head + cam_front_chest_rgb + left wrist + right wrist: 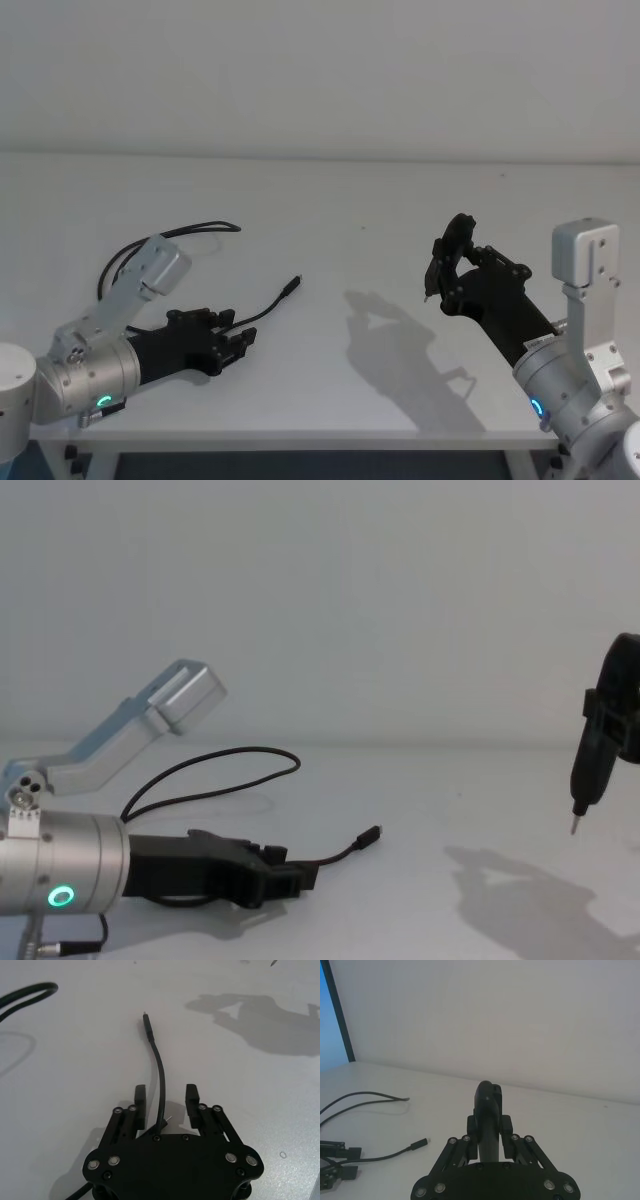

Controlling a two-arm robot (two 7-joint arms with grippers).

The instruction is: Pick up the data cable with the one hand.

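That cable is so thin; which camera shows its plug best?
The left wrist view: the data cable runs out between the left gripper's open jaws, its plug close up. Head, chest and right wrist views show it small.

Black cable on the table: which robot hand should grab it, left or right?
Left. The left hand sits low with open fingers on both sides of the thin black data cable. The right hand is raised far away, shut on a dark pen-shaped tool.

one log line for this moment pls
left gripper: open, low, astride data cable | right gripper: raised, shut on pen tool | grasp: not yet made
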